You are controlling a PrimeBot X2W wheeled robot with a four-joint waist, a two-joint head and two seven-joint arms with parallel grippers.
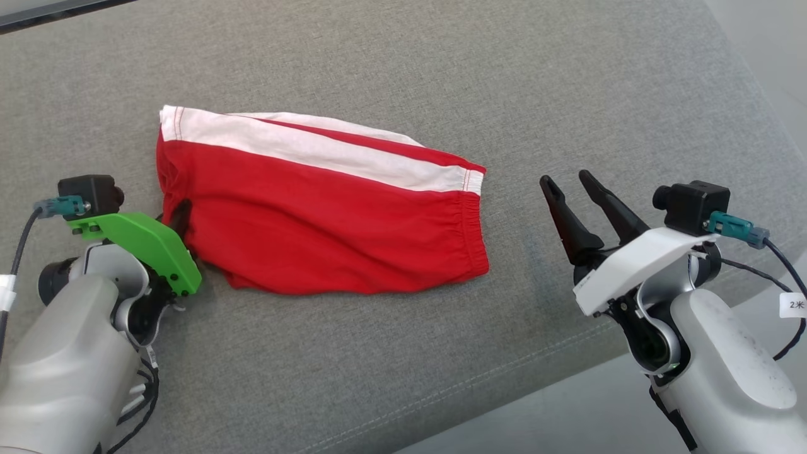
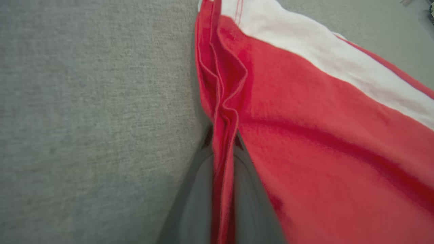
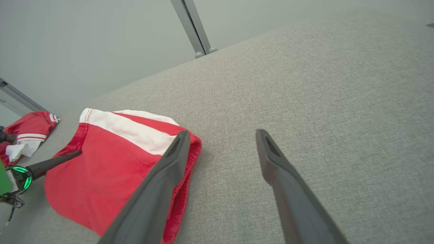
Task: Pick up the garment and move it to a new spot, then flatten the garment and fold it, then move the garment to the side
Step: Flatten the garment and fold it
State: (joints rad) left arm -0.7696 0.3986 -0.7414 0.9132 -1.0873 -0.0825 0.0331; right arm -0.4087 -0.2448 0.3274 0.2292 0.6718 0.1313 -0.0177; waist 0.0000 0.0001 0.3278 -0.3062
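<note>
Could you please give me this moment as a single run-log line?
phase: grasping | left gripper: shut on red shorts, left edge | right gripper: open, clear of shorts | shorts: lying on grey cushion

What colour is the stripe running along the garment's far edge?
White, set against the red garment; the stripe shows best in the head view.

Grey woven surface (image 1: pixel 391 69) with a stitched seam (image 1: pixel 479 378) along its near edge; a metal post (image 3: pixel 191 27) rises behind it; a bunched red-and-white cloth (image 3: pixel 30 130) lies beyond one end.
</note>
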